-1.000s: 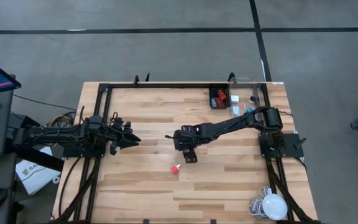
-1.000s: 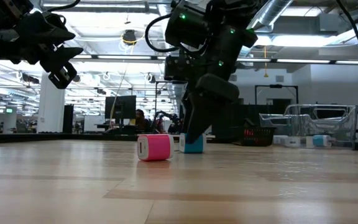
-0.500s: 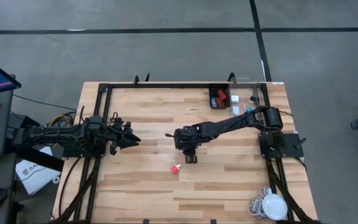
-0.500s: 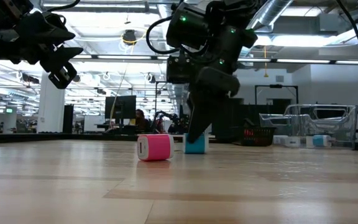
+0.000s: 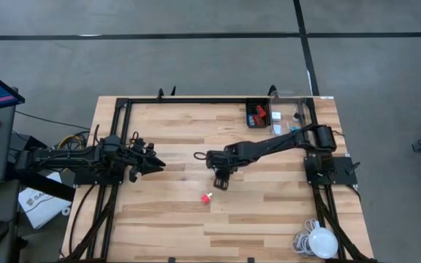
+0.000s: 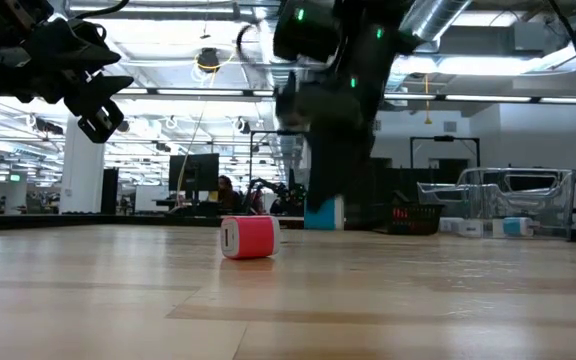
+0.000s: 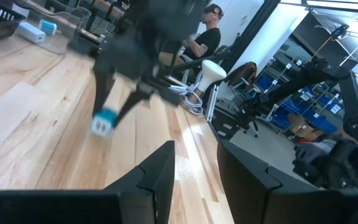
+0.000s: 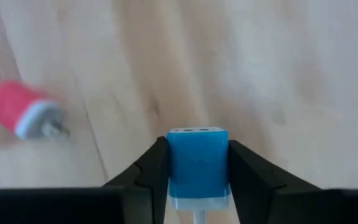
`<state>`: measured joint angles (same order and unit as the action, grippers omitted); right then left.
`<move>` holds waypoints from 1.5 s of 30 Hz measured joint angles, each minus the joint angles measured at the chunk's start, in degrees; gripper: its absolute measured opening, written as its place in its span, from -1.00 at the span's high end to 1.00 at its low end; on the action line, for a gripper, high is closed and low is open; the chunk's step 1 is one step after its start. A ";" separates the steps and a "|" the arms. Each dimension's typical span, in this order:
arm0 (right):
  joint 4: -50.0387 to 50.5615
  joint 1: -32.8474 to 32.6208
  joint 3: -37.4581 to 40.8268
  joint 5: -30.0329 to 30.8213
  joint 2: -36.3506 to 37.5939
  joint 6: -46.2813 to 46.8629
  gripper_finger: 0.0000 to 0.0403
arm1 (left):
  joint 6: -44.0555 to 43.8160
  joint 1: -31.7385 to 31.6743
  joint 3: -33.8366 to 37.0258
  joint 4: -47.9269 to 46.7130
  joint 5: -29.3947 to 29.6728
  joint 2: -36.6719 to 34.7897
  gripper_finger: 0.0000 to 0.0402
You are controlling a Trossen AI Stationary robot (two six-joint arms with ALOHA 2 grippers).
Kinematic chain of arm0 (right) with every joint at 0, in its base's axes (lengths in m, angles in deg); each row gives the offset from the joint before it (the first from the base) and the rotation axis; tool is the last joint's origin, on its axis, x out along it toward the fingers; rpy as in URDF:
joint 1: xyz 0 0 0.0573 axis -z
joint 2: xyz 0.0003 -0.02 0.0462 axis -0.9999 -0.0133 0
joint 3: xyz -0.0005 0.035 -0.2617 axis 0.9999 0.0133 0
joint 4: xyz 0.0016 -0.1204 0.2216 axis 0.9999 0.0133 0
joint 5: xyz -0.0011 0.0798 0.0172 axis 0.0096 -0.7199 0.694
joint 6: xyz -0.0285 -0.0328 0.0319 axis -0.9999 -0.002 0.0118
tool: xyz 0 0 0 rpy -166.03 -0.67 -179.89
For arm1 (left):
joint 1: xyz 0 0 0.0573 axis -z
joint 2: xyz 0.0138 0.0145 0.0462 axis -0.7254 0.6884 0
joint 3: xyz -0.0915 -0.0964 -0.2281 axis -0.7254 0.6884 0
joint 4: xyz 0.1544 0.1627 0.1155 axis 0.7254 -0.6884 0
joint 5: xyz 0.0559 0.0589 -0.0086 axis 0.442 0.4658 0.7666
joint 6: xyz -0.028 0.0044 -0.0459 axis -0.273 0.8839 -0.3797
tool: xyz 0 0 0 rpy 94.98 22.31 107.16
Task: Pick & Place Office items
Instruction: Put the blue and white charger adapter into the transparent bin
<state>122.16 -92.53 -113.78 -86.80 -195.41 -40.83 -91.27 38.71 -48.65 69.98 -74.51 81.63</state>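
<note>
While the high view hides it under the arm, the right wrist view shows the right gripper (image 8: 197, 163) clamped on a blue block (image 8: 197, 158) above the table (image 8: 260, 74), a red block (image 8: 18, 109) lying nearby.

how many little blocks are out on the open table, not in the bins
2: a blue block held in the right gripper just off the wood, and a red block lying nearby. Others may be hidden.

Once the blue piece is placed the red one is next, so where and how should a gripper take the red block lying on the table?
Across its flat red sides, from above: the red block lies on its side on bare wood, its white end carrying prongs, so grip the body.
</note>
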 joint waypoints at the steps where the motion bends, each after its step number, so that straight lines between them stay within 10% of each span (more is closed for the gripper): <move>1: 1.34 0.17 -0.46 1.44 0.99 2.31 0.40 | 0.00 0.02 0.00 0.07 0.00 0.00 0.41; 13: 23.90 10.23 3.01 18.66 15.92 21.88 0.40 | 0.00 0.00 0.00 0.41 0.26 0.00 0.41; 26: 19.83 30.49 22.38 18.33 33.02 22.78 0.40 | 0.00 0.02 0.00 0.43 0.20 0.00 0.41; 45: 15.80 44.00 22.96 20.67 41.37 17.78 0.40 | 0.00 0.01 0.00 0.43 0.01 0.00 0.41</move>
<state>137.97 -48.53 -90.82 -66.13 -154.03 -23.05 -91.27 38.72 -48.65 70.41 -74.50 81.63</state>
